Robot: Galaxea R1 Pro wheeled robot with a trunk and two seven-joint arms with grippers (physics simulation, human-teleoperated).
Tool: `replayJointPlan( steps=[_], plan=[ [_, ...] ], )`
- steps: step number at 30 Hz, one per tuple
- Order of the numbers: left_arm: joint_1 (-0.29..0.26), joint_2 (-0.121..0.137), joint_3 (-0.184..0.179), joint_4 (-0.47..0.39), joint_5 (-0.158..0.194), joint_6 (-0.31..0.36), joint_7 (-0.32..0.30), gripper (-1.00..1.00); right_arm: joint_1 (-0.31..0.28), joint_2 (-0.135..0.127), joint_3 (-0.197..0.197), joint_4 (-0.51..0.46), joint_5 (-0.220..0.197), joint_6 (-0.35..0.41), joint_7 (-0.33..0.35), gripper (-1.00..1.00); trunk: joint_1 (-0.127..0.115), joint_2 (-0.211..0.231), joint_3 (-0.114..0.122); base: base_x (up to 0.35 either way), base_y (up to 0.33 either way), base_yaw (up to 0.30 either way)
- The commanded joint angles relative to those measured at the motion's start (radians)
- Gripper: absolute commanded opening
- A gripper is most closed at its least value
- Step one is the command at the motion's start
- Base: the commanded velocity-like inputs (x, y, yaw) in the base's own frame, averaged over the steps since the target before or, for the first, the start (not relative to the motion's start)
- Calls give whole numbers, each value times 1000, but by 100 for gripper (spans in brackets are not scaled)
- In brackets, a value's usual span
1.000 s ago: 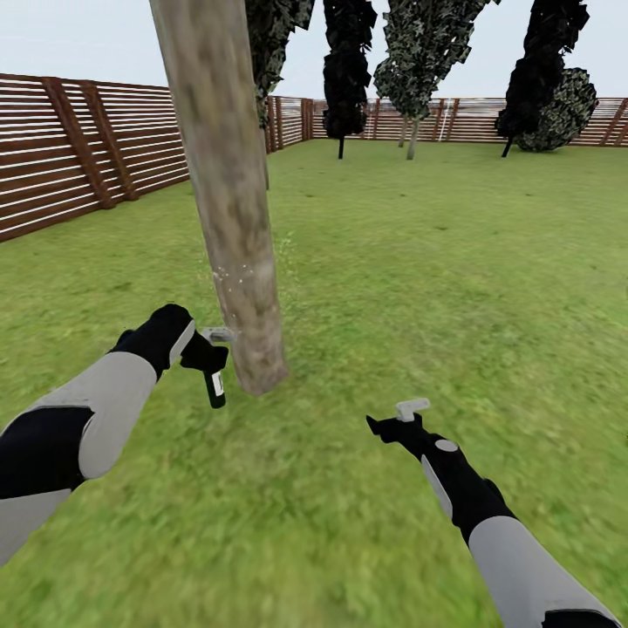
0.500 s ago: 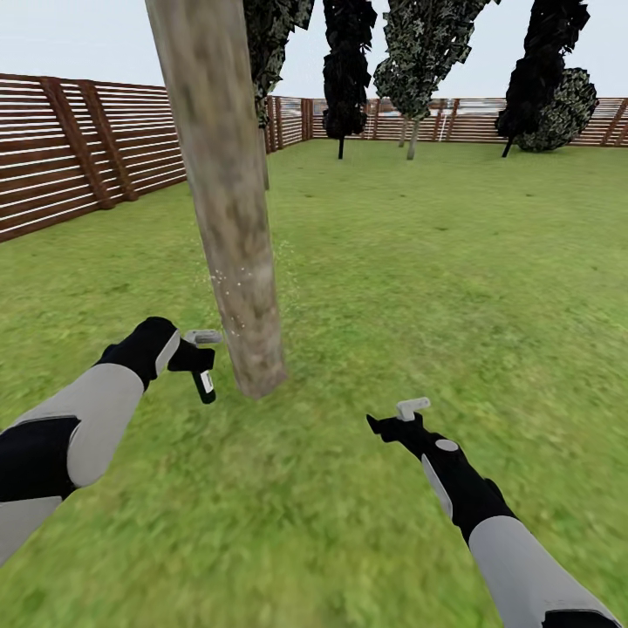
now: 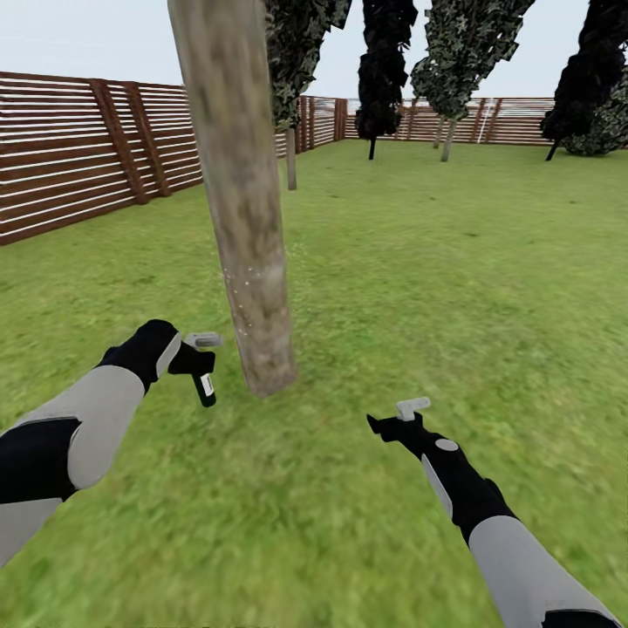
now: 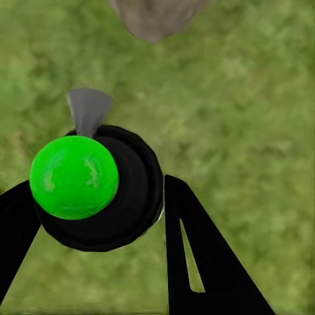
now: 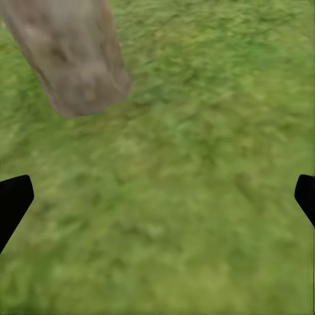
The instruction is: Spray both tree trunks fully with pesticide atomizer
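Tree trunk [image 3: 249, 218] fills upper centre-left of the head view, leaning slightly, base on the lawn [image 3: 436, 288] mid-frame; pale specks on its lower bark look like spray, so coverage is probably under way, low section only. Fence [image 3: 78, 174] runs along the left and far edge; a second pale trunk [image 3: 448, 139] stands far back, upper right. Left tool [image 3: 194, 353], left of centre, is clenched on the pesticide atomizer [image 3: 205, 388], held just beside the trunk base, likely so spray lands on bark. Left wrist view shows its green cap [image 4: 73, 177] between the fingers. Right tool [image 3: 403, 417], lower centre-right, is released with nothing in it and held clear of the trunk.
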Motion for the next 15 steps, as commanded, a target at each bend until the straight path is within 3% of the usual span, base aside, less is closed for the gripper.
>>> replayJointPlan(
  steps=[1,7,15],
  plan=[
    [12,-1,8,-3,-8,4,-6,-100,0,-1,2,-2,4,5,2,100,0,0,-1,0,-273,60],
    [36,-1,8,-2,-6,2,-6,-100,0,-1,2,-2,4,5,2,100,0,0,-1,13,-273,9],
    [75,-1,8,-2,-8,1,-5,-100,0,-1,2,-2,4,5,2,100,0,0,-1,138,-267,0]
  ],
)
